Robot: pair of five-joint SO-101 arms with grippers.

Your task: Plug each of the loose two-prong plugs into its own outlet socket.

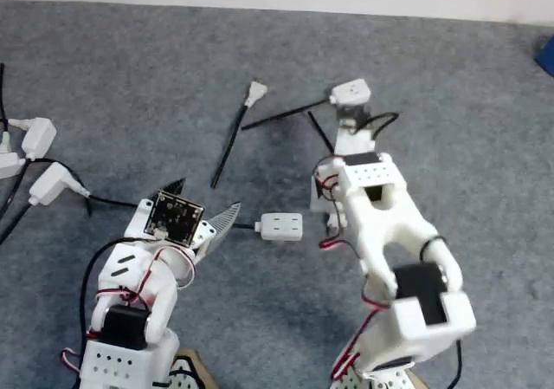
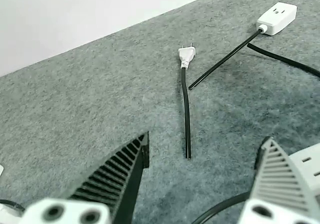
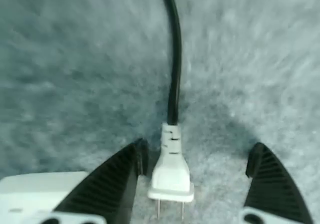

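My left gripper [image 1: 210, 193] stands open over bare carpet, nothing between its fingers [image 2: 125, 179]. Just beside its grey finger lies a white outlet socket [image 1: 280, 226]. Farther off a loose white two-prong plug [image 2: 186, 55] lies on its black cord, the same plug [image 1: 255, 92] in the high view, with a second outlet socket [image 2: 276, 14] beyond it. My right gripper [image 3: 199, 146] is open low over the carpet. Another white two-prong plug [image 3: 171, 176] lies between its fingers, apart from both, with the prongs towards the wrist and the cord running away.
More white outlet sockets with cords lie at the left edge of the grey carpet [image 1: 130, 77]. Black cords cross the middle around the far outlet socket [image 1: 351, 91]. A blue object [image 1: 546, 53] sits at the right edge.
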